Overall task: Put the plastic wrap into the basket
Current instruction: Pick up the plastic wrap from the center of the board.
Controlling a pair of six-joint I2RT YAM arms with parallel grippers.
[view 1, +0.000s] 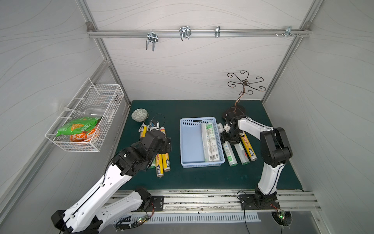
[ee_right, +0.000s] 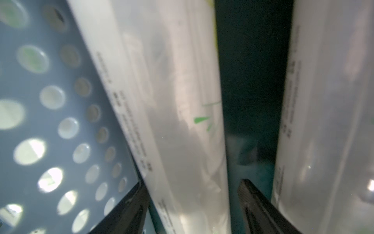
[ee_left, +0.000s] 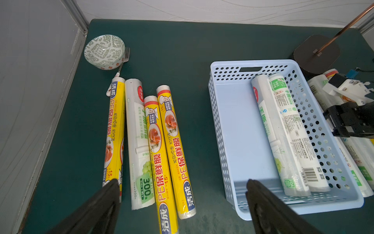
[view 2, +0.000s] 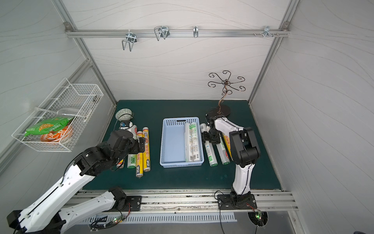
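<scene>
Ok so here's where it's at. The basket (view 1: 190, 141) sits in the middle of the bench (view 1: 202, 178), long side running away from the robot. Two rolls (view 1: 210, 141) lie in it, tucked against its right wall. Three rolls (view 1: 241, 156) lie on the bench to its right and four rolls (ee_left: 149, 141) to its left, all pointing the same way as the basket.

The right arm (view 1: 253, 129) is the one that matters. It's down over the white roll (ee_right: 172, 101) lying just beside the basket's right wall, and the right jaws straddle it crosswise at roughly mid-length. In the right wrist view, one side is wedged between wall and roll, and the other sits in the gap toward the next roll (ee_right: 323, 101). A sliver of bench shows between that side and the white roll, so I'd call the jaws partly open around it, not clamped.

Key bit: the roll lies dead between the jaws, long axis parallel to the basket, and the basket is directly left. My guess is it needs a squeeze, a lift clear of the wall, then a short hop left with no turning. The wall side is tight and could nudge the basket.

The left arm (view 1: 121, 176) hangs above the four rolls, left jaws spread wide, holding nothing.
</scene>
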